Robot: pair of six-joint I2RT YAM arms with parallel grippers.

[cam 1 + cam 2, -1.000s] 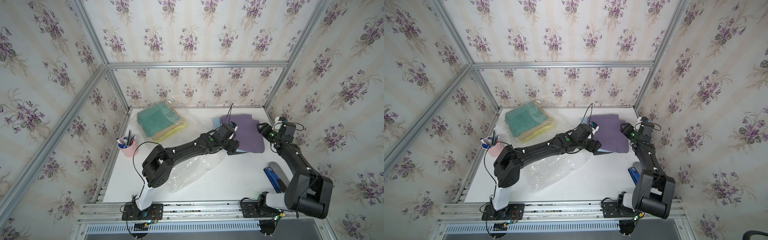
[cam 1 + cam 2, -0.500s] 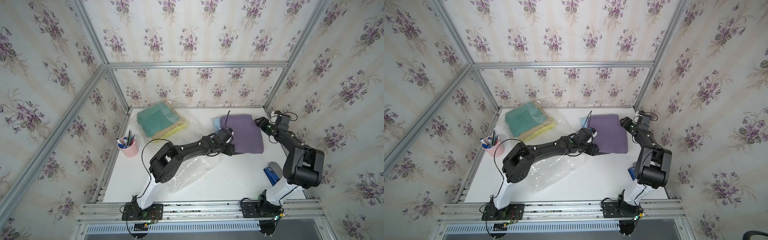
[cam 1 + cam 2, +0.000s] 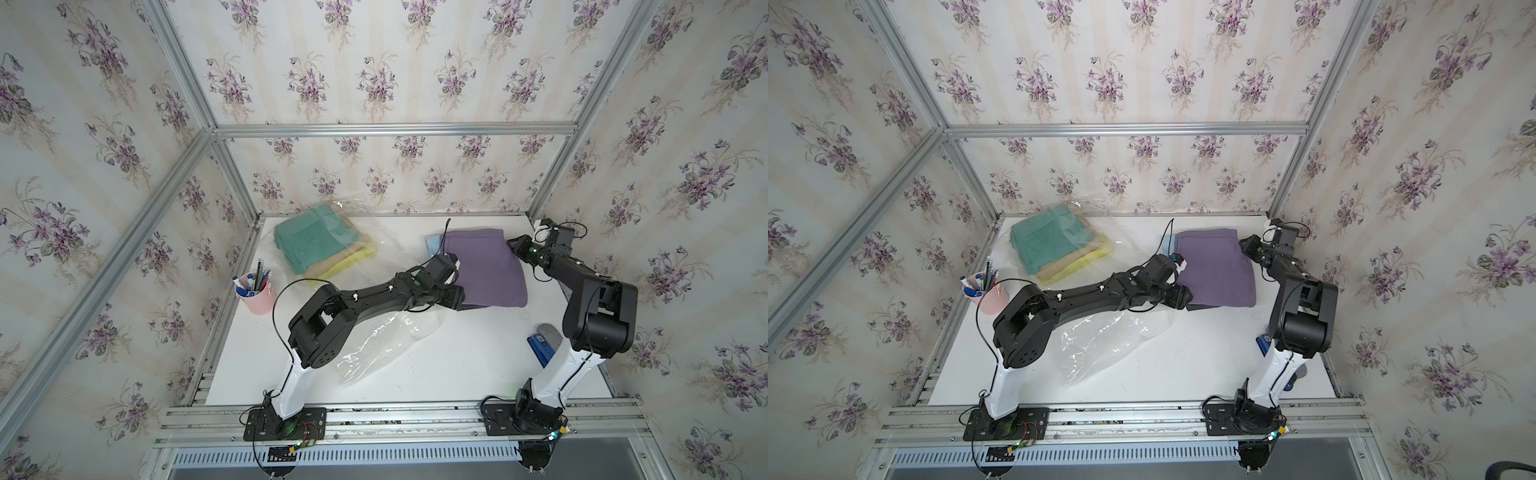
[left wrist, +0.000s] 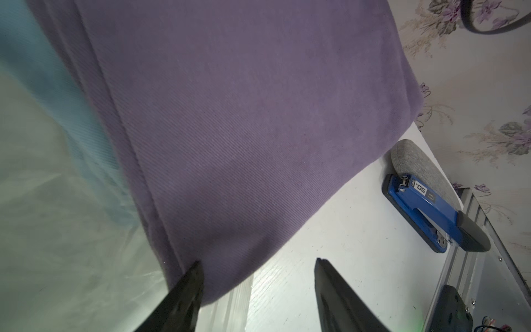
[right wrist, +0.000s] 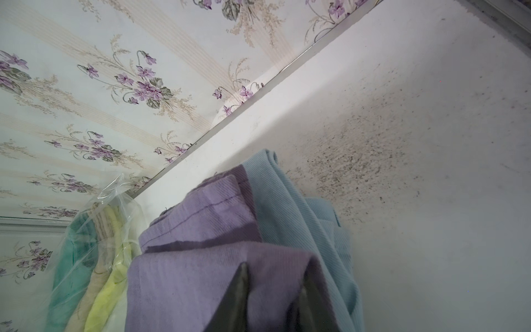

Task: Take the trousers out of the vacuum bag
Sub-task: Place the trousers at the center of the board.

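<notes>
Purple trousers (image 3: 486, 270) (image 3: 1217, 270) lie folded at the table's right middle, on top of light blue trousers (image 3: 433, 243) (image 5: 287, 207). My right gripper (image 5: 273, 284) (image 3: 515, 245) is shut on a fold at the purple pair's far right corner. At the near left corner, my left gripper (image 4: 257, 267) (image 3: 459, 297) stands open, with one finger (image 4: 192, 278) against the cloth edge. The clear vacuum bag (image 3: 382, 345) (image 3: 1104, 345) runs from the front middle to the back left. It holds teal trousers (image 3: 316, 239) stacked on tan and yellow trousers (image 3: 357, 259).
A pink cup of pens (image 3: 254, 293) stands at the left edge. A blue stapler (image 4: 425, 207) (image 3: 540, 349) and a grey pad (image 4: 419, 163) lie at the right edge by the right arm's base. The right and back walls are close to the right gripper.
My right arm moved toward the back wall and its jaws closed on the purple trousers' far corner. The left gripper came down at the near left corner.
</notes>
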